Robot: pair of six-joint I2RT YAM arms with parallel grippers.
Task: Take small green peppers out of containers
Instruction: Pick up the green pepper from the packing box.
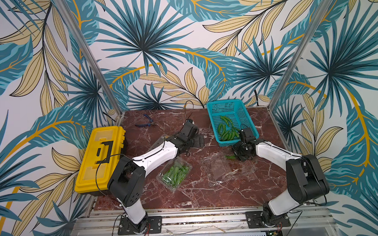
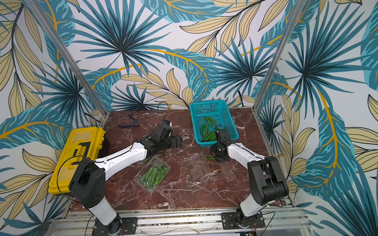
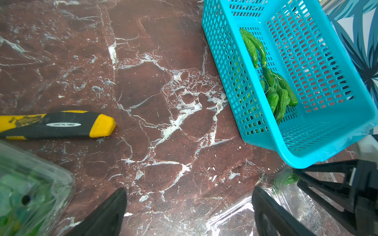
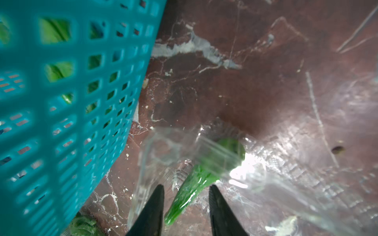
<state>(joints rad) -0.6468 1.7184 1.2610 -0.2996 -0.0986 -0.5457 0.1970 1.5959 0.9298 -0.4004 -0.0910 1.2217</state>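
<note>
R gripper (image 4: 186, 187) jaws part-spread, straddling a lone pepper (image 4: 190, 194) w/o touching it, inside the open clear punnet (image 1: 227, 169) at 6 o'clock of the teal basket (image 1: 247, 120). I'd go lower, centre on the fat mid-body and close gently, since the thin film may lift with it. L gripper (image 3: 189, 189) spread wide, empty. Full punnet (image 1: 172, 189) sits at 9 o'clock of the open one.

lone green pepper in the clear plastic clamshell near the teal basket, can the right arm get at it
Probably yes: the right gripper is open, with the slender green pepper lying between its jaws. Part of the clear plastic clamshell seems to cover the pepper's far end and could snag.
</note>
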